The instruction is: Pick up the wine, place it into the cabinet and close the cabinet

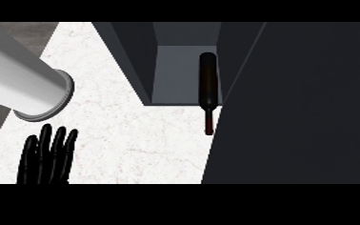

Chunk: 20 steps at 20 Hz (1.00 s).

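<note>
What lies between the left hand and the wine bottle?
Nothing: the head view shows only bare white counter between the left hand and the wine bottle.

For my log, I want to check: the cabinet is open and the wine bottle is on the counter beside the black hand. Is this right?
Not quite. The cabinet is open, but the wine bottle is not beside the left hand: the head view shows it inside the cabinet, along its right wall.
</note>
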### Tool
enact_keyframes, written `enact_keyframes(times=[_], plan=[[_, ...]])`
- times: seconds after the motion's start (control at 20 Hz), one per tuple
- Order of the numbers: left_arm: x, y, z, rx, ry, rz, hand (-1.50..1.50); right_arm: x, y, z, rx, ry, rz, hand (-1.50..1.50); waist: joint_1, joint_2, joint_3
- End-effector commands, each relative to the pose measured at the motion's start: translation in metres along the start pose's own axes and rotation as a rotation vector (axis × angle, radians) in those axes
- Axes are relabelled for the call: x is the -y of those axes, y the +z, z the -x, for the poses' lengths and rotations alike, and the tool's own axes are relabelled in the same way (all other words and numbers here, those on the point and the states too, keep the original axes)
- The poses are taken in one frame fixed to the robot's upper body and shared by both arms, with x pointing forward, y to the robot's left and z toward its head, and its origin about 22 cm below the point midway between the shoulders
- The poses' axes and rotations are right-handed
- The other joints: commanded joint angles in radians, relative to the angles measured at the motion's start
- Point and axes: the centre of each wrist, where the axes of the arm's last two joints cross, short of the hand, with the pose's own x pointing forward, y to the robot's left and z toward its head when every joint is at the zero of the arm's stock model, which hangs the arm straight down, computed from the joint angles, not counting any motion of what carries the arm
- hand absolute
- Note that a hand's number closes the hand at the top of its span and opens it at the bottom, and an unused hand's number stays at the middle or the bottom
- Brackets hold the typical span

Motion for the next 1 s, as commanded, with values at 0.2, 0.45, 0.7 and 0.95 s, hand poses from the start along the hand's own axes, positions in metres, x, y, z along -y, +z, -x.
enact_keyframes(times=[0.2,0.45,0.7,0.95], plan=[[-0.036,0.001,-0.016,-0.001,0.002,-0.034,-1.50,-0.042,0.016,-0.033,0.102,0.027,-0.235,1.50,0.008,-0.002,-0.001],[-0.063,-0.003,-0.031,-0.010,-0.021,-0.022,-1.50,-0.063,0.010,-0.035,0.105,-0.005,-0.241,1.50,0.004,-0.003,-0.001],[-0.077,-0.011,-0.042,0.005,-0.047,-0.029,-1.50,-0.097,-0.008,-0.025,0.096,-0.032,-0.275,1.50,0.005,-0.004,-0.001],[-0.100,-0.013,-0.044,-0.023,-0.024,-0.011,-1.50,-0.109,-0.013,-0.026,0.130,-0.021,-0.217,1.50,0.007,-0.007,-0.003]])
